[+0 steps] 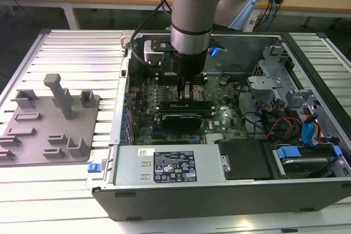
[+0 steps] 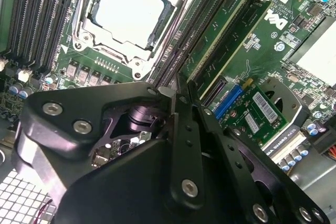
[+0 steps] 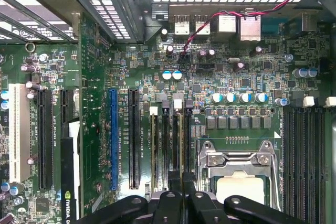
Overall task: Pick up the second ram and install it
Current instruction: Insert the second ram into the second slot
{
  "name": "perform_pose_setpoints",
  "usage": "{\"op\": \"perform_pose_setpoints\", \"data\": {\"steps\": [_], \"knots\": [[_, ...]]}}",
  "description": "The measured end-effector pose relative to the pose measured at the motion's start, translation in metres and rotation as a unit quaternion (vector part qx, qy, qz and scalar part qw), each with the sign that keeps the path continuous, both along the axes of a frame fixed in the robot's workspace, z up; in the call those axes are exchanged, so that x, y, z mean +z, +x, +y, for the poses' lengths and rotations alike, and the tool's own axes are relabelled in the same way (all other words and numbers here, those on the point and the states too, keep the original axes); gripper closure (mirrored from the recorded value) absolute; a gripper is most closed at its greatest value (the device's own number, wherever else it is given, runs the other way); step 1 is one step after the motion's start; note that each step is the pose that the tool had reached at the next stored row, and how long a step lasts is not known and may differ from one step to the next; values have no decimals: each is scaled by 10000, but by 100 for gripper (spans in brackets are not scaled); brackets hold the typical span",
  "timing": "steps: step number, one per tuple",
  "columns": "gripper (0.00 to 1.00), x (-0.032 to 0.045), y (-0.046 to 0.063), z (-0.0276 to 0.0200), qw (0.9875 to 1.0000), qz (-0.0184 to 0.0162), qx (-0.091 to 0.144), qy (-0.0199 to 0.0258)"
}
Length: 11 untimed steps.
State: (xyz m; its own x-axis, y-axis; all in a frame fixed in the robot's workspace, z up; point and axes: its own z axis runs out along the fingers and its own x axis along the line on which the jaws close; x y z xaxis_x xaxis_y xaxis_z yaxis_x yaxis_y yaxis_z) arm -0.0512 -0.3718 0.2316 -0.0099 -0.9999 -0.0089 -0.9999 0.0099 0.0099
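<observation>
My gripper (image 1: 188, 94) reaches down into the open computer case, over the memory slots beside the CPU socket (image 2: 128, 14). Its black fingers (image 2: 184, 129) stand closed together. The second ram (image 3: 181, 145) shows edge-on as a thin tan-green strip running along one slot to the gripper (image 3: 180, 190). In the exterior view it is a long dark stick (image 1: 204, 104) lying level with the slots under the fingertips. In the second wrist view the gripper (image 2: 173, 94) has its tips just above the slot row. How deep the stick sits in the slot is hidden.
The green motherboard (image 3: 94, 145) carries expansion slots and a black graphics card (image 1: 175, 120) close by. The power supply (image 1: 170, 165) lines the case's front wall, with cables and drive bays (image 1: 296, 124) at the exterior view's right. The grey fixture plate (image 1: 49, 130) lies outside, at the left.
</observation>
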Motion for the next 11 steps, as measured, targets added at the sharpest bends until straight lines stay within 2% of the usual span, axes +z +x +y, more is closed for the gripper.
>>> {"op": "perform_pose_setpoints", "data": {"steps": [11], "knots": [[90, 9, 0, -7, 10000, -1, 0, 13]]}}
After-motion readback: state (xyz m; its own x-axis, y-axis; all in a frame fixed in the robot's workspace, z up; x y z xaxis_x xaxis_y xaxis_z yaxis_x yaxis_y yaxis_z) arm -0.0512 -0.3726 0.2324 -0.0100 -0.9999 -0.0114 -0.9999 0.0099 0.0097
